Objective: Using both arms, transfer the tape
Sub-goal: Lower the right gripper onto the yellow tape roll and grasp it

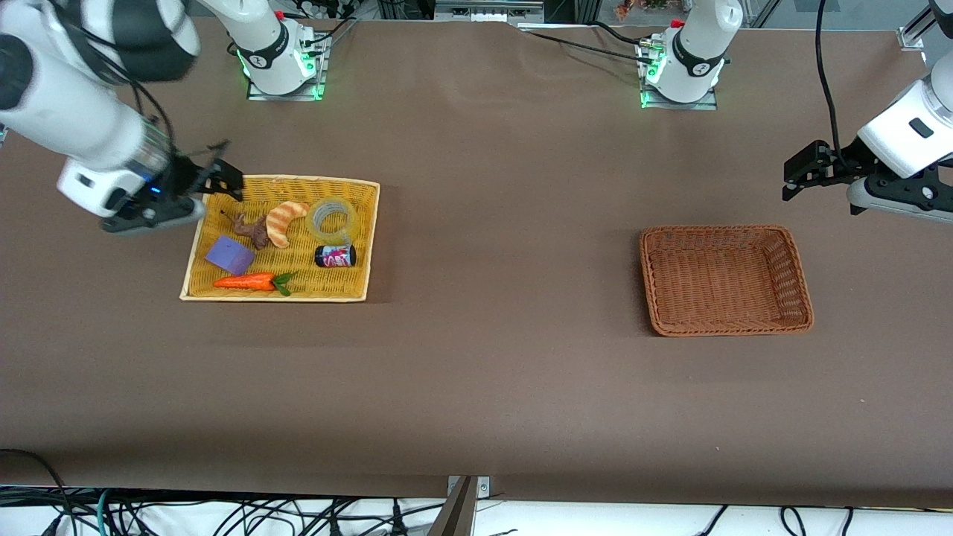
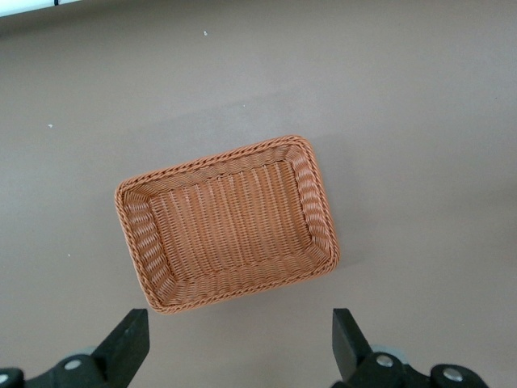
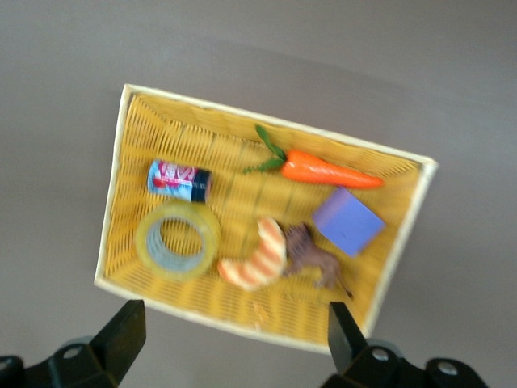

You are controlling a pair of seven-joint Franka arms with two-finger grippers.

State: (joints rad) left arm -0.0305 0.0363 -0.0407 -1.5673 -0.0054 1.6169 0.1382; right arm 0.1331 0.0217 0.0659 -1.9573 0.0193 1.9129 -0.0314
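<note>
The tape [image 1: 332,219] is a translucent yellowish ring lying flat in the yellow wicker tray [image 1: 192,262], next to the croissant toy [image 1: 285,221]. It also shows in the right wrist view [image 3: 178,240], with the tray's rim [image 3: 109,234] around it. My right gripper [image 1: 223,181] is open and empty in the air over the tray's corner at the right arm's end; in its own view [image 3: 234,331] the fingers straddle the tray's edge. My left gripper [image 1: 798,177] is open and empty, up over bare table beside the brown basket [image 1: 648,275]; it also shows in the left wrist view [image 2: 238,335].
The tray also holds a small can [image 1: 335,256], a brown animal toy [image 1: 253,229], a purple block [image 1: 229,254] and a toy carrot [image 1: 249,282]. The brown basket [image 2: 129,242] is empty. A brown cloth covers the table.
</note>
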